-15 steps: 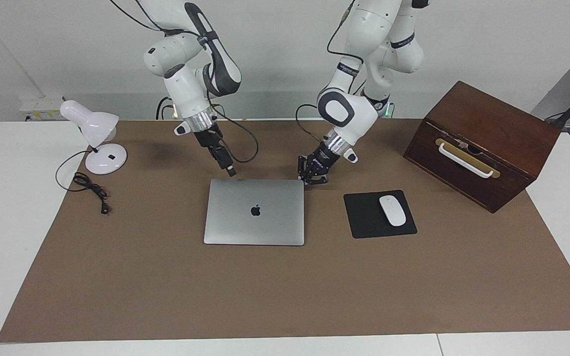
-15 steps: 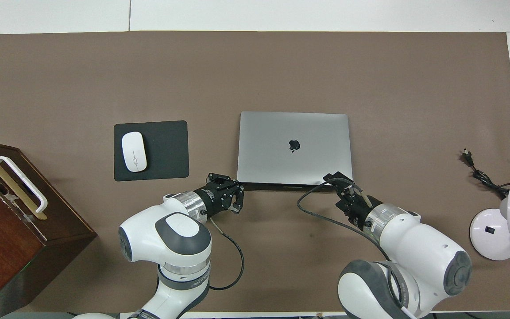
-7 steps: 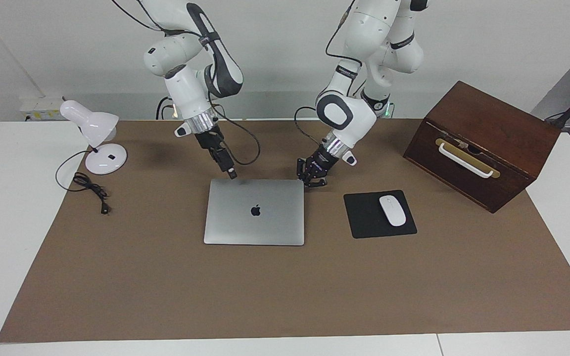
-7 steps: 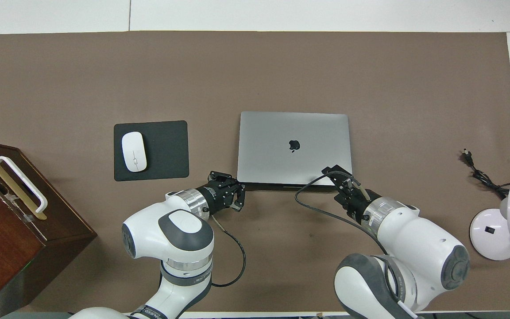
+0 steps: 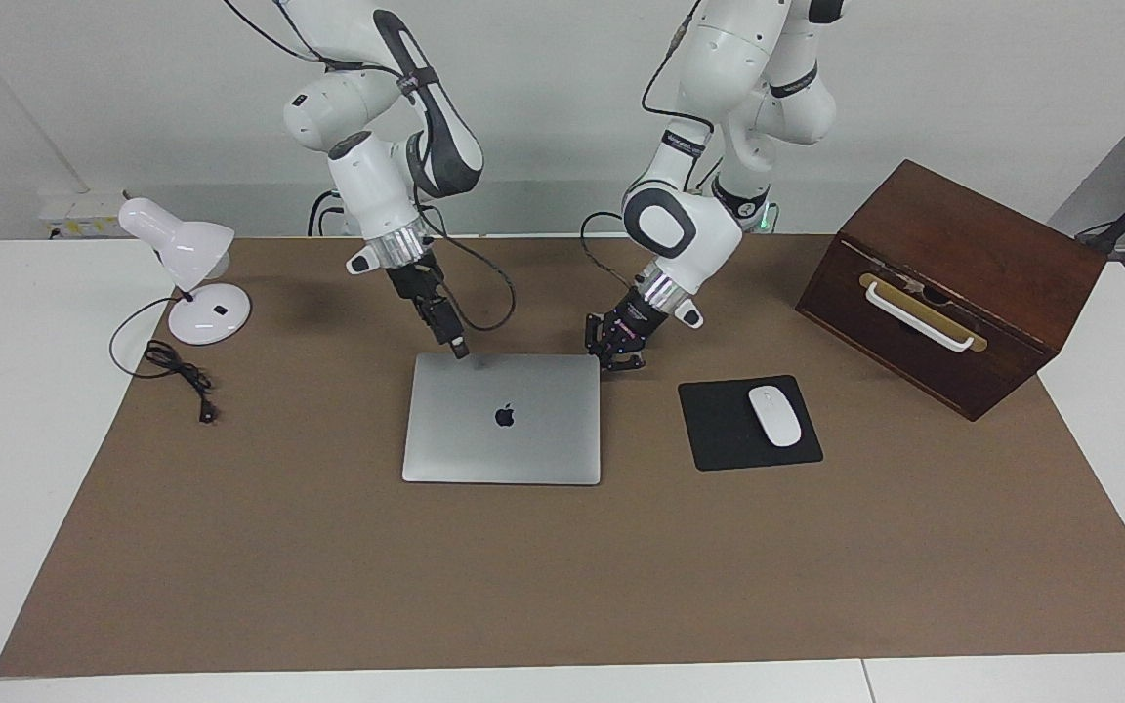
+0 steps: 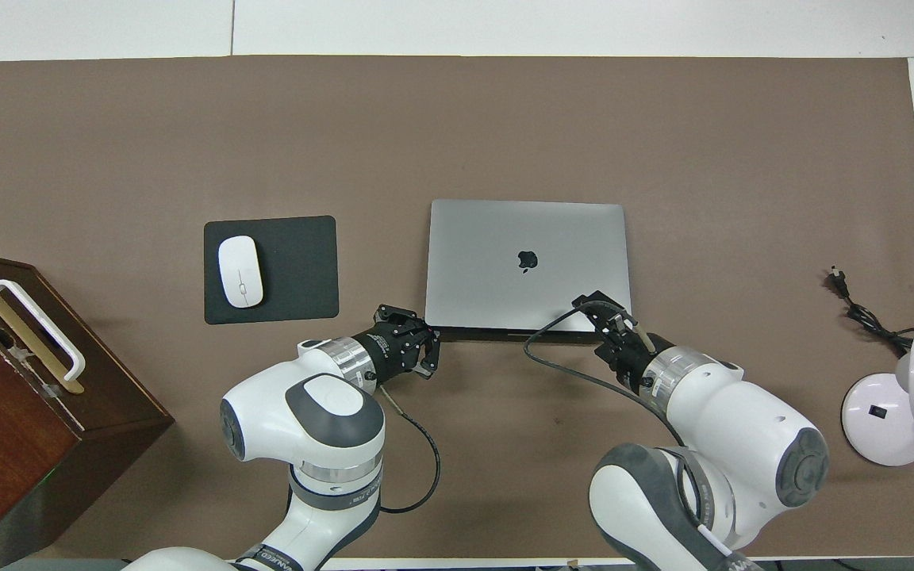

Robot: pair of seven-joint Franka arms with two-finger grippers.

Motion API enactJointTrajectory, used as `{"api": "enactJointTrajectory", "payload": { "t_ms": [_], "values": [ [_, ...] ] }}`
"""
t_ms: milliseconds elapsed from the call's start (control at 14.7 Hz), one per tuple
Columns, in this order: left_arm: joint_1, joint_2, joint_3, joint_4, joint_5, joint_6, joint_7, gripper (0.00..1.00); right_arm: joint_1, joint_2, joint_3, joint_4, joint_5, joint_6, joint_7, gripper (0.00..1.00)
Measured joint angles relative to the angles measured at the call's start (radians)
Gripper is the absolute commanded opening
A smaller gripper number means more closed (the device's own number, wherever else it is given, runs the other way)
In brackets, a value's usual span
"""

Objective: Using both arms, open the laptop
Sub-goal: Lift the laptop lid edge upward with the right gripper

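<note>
The silver-grey laptop [image 5: 504, 430] [image 6: 527, 238] lies closed and flat in the middle of the brown mat, logo up. My left gripper [image 5: 621, 357] [image 6: 425, 353] is shut, its links splayed. It hangs low just off the laptop's corner nearest the robots, toward the left arm's end. My right gripper [image 5: 460, 349] [image 6: 593, 306] is wide open. It sits over the laptop's edge nearest the robots, close to the corner at the right arm's end. I cannot tell whether either gripper touches the laptop.
A black mouse pad [image 5: 719, 430] [image 6: 298, 270] with a white mouse [image 5: 774, 416] [image 6: 240, 271] lies beside the laptop toward the left arm's end. A brown wooden box [image 5: 953, 283] [image 6: 13, 396] with a white handle stands past the pad. A white desk lamp [image 5: 193, 283] [image 6: 901, 396] and its cord stand at the right arm's end.
My right gripper has slid forward from just short of the laptop to over its near edge. My left gripper has stayed about where it was, by the laptop's corner. The laptop has not moved.
</note>
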Motion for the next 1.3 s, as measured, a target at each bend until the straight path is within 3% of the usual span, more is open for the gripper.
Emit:
{"api": "enactJointTrajectory", "payload": {
  "t_ms": [477,1295],
  "values": [
    [0.0,0.0,0.0,0.0,-0.001,0.0,0.008,0.0,0.005,0.032,0.0,0.019,0.005,-0.001,0.0,1.0],
    [0.0,0.0,0.0,0.0,-0.002,0.0,0.008,0.0,0.005,0.116,-0.017,0.139,0.005,-0.059,0.0,1.0]
  ]
}}
